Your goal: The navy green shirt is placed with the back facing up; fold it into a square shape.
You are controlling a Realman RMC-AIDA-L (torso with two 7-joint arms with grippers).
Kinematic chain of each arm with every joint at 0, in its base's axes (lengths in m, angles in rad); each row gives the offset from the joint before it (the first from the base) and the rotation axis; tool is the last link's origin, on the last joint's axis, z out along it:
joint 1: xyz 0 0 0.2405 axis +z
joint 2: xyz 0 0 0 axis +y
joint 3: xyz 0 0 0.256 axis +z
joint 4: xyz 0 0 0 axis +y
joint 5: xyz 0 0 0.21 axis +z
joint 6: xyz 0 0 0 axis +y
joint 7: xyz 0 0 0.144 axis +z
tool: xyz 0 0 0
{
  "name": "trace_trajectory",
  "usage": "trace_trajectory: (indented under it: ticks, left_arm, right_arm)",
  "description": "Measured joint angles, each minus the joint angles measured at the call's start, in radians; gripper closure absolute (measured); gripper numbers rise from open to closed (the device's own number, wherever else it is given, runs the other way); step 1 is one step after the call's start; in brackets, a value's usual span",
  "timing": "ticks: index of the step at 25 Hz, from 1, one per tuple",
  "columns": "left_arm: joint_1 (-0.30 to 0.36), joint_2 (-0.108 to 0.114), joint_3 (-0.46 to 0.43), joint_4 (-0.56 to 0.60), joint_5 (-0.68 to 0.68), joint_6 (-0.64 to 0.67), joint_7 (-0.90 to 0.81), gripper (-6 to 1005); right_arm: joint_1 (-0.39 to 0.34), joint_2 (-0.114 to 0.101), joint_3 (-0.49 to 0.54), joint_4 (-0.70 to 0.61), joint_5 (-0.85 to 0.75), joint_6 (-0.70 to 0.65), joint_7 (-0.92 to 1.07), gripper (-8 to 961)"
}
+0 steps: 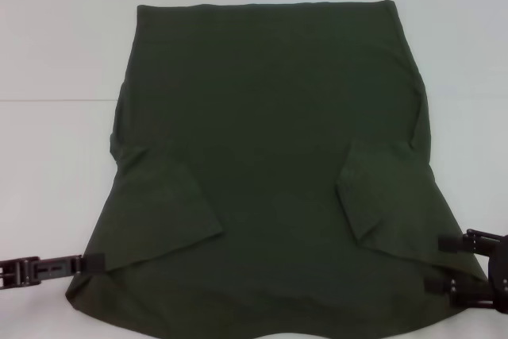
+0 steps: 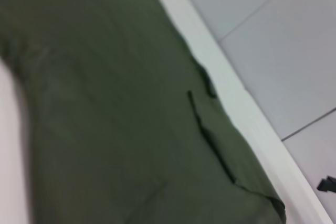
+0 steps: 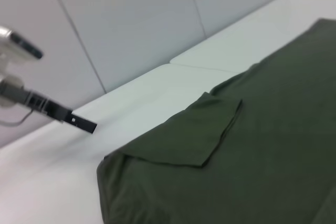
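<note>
So the left gripper (image 1: 94, 263) sits low at the near left corner of the big dark olive-green cotton T-shirt (image 1: 270, 148), right at its edge. Its jaws are wide open, with no cloth caught between them.

The shirt lies flat, plain back up, across the middle of the white tabletop (image 1: 55, 53). Both short sleeves are already folded in over the body, so that part looks done. What's left, I reckon, is bringing the long body over on itself to make the square.

Over on the right, the right gripper (image 1: 451, 263) is at the near right corner, jaws spread apart above the shirt with no cloth between them, not pinching yet.
</note>
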Motion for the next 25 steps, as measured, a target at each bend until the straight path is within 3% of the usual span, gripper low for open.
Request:
trace_trajectory:
  ticks: [3,8,15,25]
  left_arm:
    - [-0.009,0.022,-0.002,0.004,0.047,0.008,-0.135,118]
    - [-0.044,0.045,-0.005,0.006,0.175,-0.01,-0.341,119]
    - [-0.086,0.054,0.001,0.005,0.223,-0.025,-0.479,121]
    - [-0.095,0.05,0.019,0.007,0.278,-0.121,-0.502,123]
  right_arm:
    - [-0.019,0.02,0.014,-0.005,0.0,0.006,-0.08,56]
    - [-0.035,0.025,0.011,-0.001,-0.001,0.001,-0.181,56]
    - [-0.042,0.031,0.004,-0.002,-0.003,0.0,-0.323,55]
    - [-0.031,0.043,-0.001,-0.001,-0.012,0.0,-0.364,56]
